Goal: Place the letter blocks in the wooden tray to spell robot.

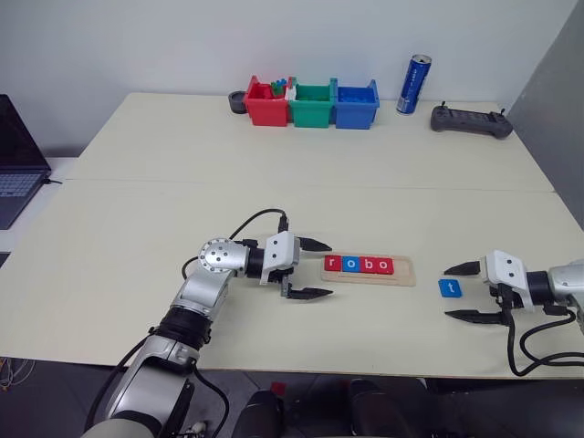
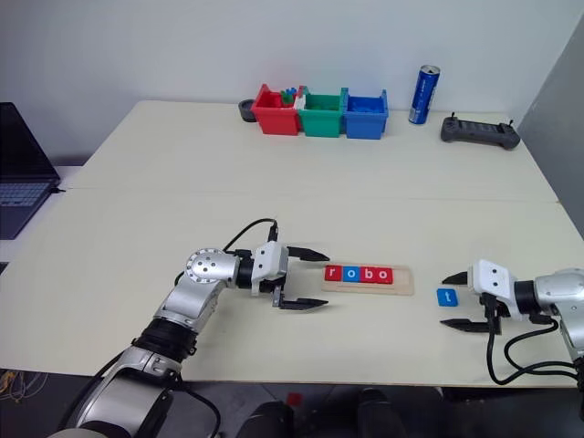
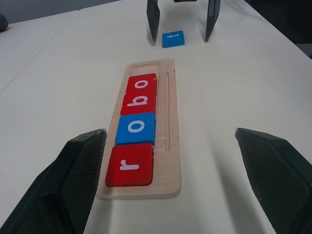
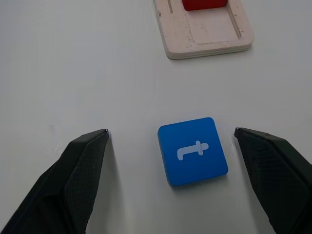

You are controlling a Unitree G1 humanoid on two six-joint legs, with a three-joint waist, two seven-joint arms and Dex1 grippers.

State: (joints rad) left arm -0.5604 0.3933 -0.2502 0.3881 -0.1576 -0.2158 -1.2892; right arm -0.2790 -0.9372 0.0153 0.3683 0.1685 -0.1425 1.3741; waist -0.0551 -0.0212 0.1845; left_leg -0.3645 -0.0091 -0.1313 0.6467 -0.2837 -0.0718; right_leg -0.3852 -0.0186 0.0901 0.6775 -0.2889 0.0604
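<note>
Spelling the word is almost finished: four letter blocks (image 1: 359,265) already sit in the wooden tray (image 1: 402,272), reading r, o, b, o, in red, blue, red, red. One free place remains at the tray's right end. The last block, the blue t (image 4: 192,151), lies flat on the table (image 1: 137,201) near that end, not touching the tray.

The right gripper (image 1: 474,292) is low at the table with its two black fingers spread wide, and the t lies between them; nothing is gripped yet. The left gripper (image 1: 309,269) is just beside the tray's left end, also wide open and empty.

What is left, I judge, is to close on the t, lift it, and set it in the free place after the second o.

Far at the back stand red, green and blue bins (image 1: 311,103), a blue can (image 1: 414,84) and a dark controller (image 1: 471,120); a laptop (image 1: 18,160) is at the left edge. Nothing stands between the t and the tray.
</note>
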